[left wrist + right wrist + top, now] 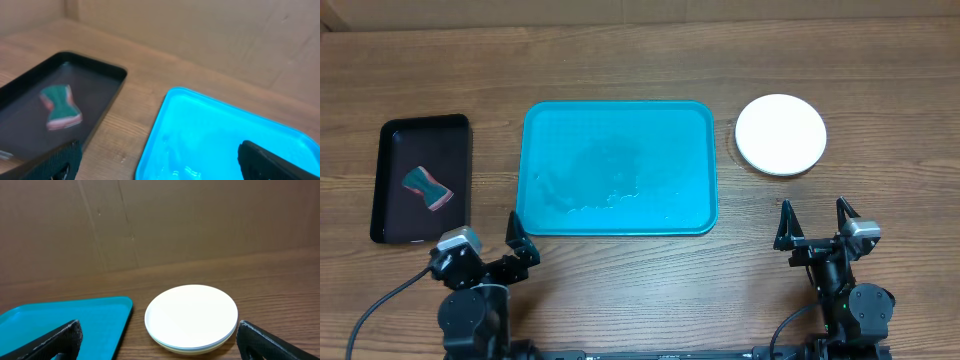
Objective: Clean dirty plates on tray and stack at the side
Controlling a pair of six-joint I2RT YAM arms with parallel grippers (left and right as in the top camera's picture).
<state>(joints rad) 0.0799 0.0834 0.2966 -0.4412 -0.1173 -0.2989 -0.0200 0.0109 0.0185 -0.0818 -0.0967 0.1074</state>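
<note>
Left gripper (485, 240), bottom left of the overhead: fingers (62, 159) wide apart, nothing between them. In the left wrist view the two dark tips sit in the lower corners of the frame, in front of the black tray's edge and the turquoise tray's inside.

Right gripper (813, 215), bottom right of the overhead: fingers (60, 337) likewise spread wide, holding nothing. Both tips point toward the top of the frame and hang over the table (620, 290), apart from everything on it.

Plates (781, 134): one round stack at upper right of the overhead, on the wood just right of the tray and not touching it. The top plate is white and looks clean. In the right wrist view further rims show under its near edge; their colours are hard to tell.

Tray (620, 130): turquoise, centre of the overhead, long sides running left to right. No plate on it. Pale specks and a faint wet sheen lie along its lower half.

Black tray (390, 200): narrow, at the left of the overhead, well apart from the turquoise one. Sponge (427, 187) lies flat near its middle: teal on top, pink at the edge, pinched at the waist. It is blurred in the left wrist view.
</note>
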